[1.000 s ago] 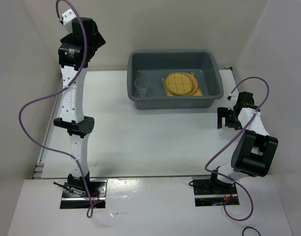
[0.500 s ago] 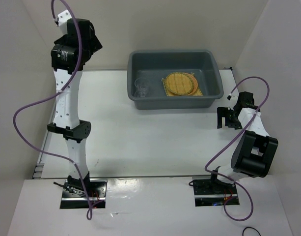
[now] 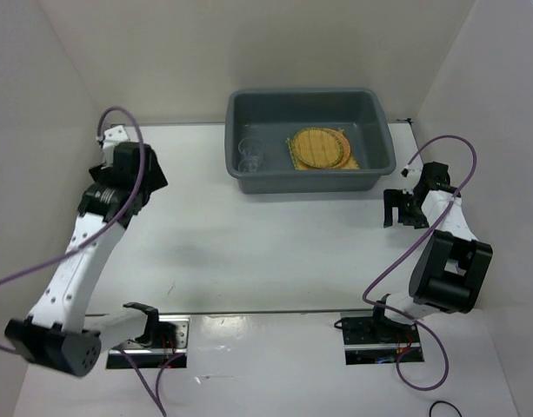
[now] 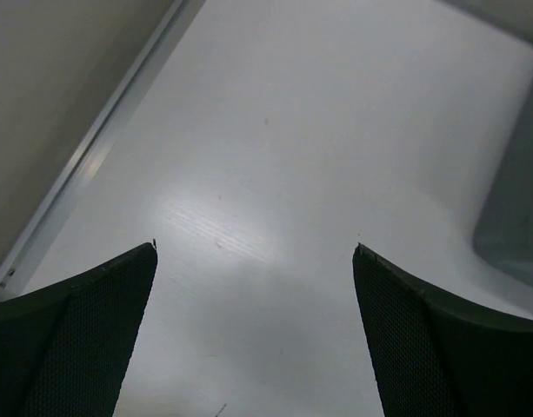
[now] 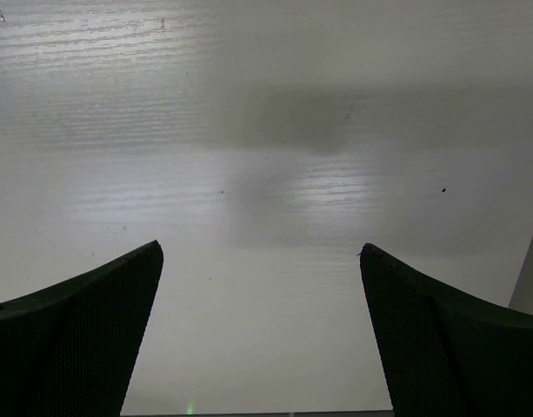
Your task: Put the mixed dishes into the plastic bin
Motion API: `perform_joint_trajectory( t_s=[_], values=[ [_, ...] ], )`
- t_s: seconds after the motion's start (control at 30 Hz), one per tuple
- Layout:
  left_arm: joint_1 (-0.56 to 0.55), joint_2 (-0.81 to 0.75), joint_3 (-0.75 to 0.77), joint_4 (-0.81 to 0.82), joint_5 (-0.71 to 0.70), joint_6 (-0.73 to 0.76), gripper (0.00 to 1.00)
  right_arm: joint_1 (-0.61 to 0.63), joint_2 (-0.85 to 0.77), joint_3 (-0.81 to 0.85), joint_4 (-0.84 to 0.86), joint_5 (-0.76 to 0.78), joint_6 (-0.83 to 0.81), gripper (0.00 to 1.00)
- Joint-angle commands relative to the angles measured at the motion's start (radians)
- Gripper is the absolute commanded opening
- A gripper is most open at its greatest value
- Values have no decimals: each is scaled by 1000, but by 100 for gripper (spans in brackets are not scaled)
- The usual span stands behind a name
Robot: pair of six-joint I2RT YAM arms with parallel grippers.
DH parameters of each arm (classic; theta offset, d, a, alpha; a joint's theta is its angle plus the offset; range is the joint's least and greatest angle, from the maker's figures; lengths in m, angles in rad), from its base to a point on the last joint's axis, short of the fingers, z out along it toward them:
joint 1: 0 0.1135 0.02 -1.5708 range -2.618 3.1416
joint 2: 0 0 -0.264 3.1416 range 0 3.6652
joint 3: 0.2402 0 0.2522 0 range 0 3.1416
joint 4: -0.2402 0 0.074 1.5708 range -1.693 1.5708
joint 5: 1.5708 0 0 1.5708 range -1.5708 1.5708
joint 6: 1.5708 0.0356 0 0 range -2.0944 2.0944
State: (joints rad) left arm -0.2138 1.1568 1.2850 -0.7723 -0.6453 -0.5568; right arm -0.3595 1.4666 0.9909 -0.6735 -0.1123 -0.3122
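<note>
The grey plastic bin [image 3: 383, 143] stands at the back of the table. In it lie the square yellow woven mat [image 3: 354, 162] with a round woven disc [image 3: 316, 146] on top, an orange-brown rim [image 3: 345, 148] showing at that disc's right edge. The clear glass cup [image 3: 249, 155] stands in the bin's left end. I cannot make out the plain orange-brown disc apart from the stack. My left gripper [image 3: 140, 170] is open and empty over the table left of the bin, whose corner shows in the left wrist view [image 4: 520, 204]. My right gripper [image 3: 402, 211] is open and empty right of the bin's front corner.
White walls close in the table on the left, back and right. A metal rail [image 4: 92, 143] runs along the left wall's foot. The left arm's elbow [image 3: 53, 339] is raised high by the near left edge. Purple cables loop off both arms.
My left arm has swung down from high at the back left to well above the table's left side, its elbow folding toward the near edge. The right arm has not moved.
</note>
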Motion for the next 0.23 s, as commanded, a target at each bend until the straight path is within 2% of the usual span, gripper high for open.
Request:
perform_joint_trajectory(
  t_s=[0.0, 0.13, 0.2],
  values=[
    [5, -120, -79, 265, 90, 67, 100, 5, 15, 15, -9, -12, -11, 98],
    [5, -186, -169, 254, 73, 90, 100, 5, 15, 15, -20, -33, -31, 98],
    [5, -255, -223, 309, 62, 107, 100, 5, 15, 15, -20, -33, -31, 98]
  ],
)
